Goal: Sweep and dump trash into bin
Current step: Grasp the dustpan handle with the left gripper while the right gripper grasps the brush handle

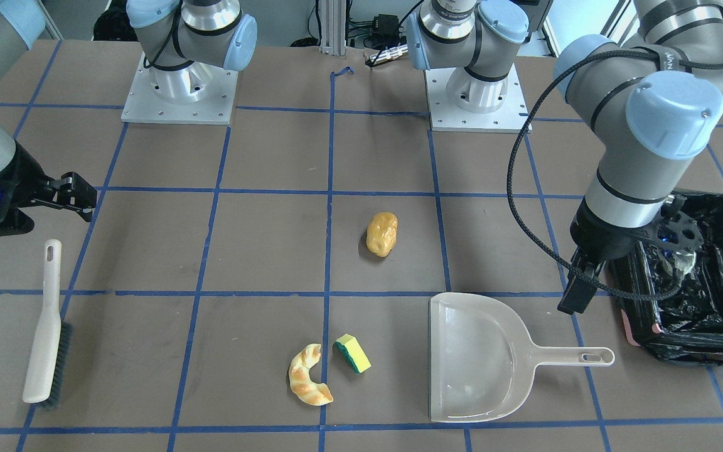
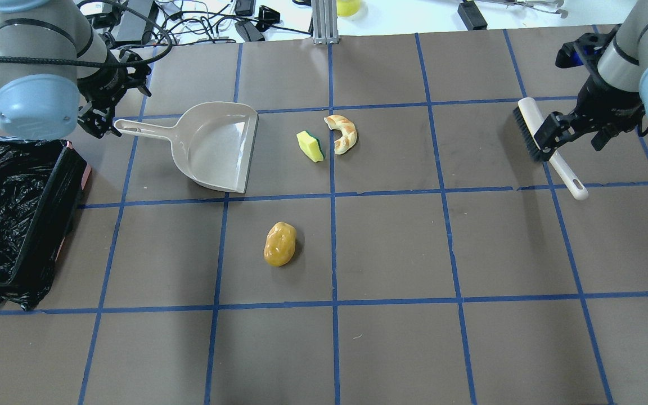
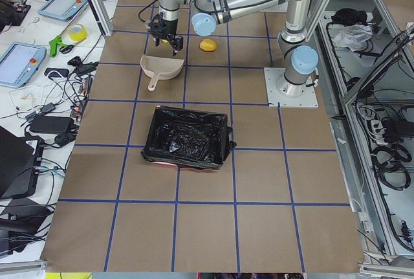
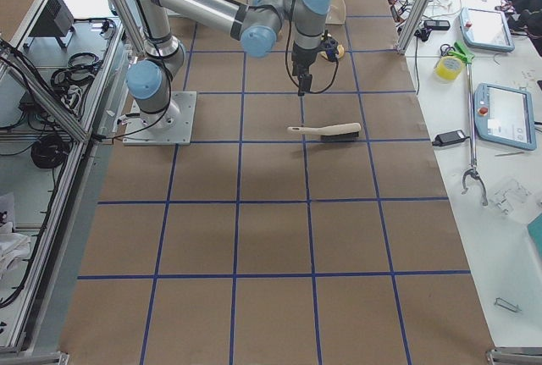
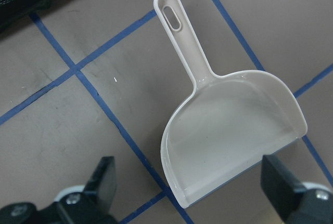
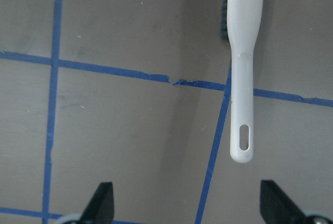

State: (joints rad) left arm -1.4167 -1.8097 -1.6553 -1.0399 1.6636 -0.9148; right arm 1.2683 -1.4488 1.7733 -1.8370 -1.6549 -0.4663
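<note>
We note the left gripper, fingers apart, above the dustpan. The right gripper, likewise spread, is above the brush. We judge both are lining up grasps. Croissant, sponge and bread piece lie unswept mid-table. The bin waits beside the left arm.

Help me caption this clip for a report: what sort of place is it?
Most likely a robotics lab, not a home: robot base plates are bolted to a table gridded in blue tape, and a teach pendant lies on a side bench.
</note>
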